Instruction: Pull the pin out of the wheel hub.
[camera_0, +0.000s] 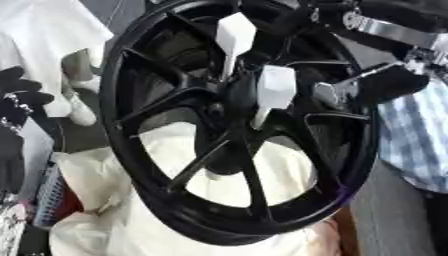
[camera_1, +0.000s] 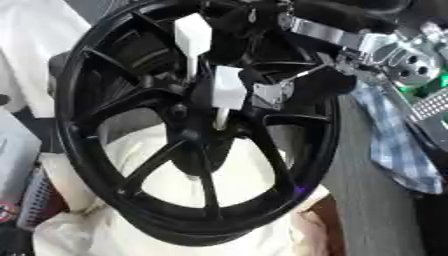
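**Lower pin at the hub, right hand beside it**

Black wheel (camera_0: 118, 130) lying face up, seen at a slant, filling the view. In the hub (camera_0: 234, 102): upper pin (camera_0: 234, 32) and lower pin (camera_0: 276, 87), both white, with broad flat heads standing out and thin shanks running in among the spokes.

Probably light, hard plastic, stiff enough for a straight pull. Smooth faces, so likely slippery. Thin shank probably the weak part, liable to snap if bent sideways. Best taken across the flat head, thumb on 1 face and fingers on the other, and drawn along the shank's own line.

Right hand (camera_1: 325, 82) in from the upper right, its silver fingertip (camera_1: 271, 93) touching or just beside the lower pin's head. Clasped or not: cannot tell.

Left hand (camera_0: 19, 92) idle at the left edge, finger pose unclear.

Under the wheel, rumpled white cloth (camera_0: 92, 175), soft footing, so the wheel may rock under a pull. Little room between spokes, and clutter close on the left.
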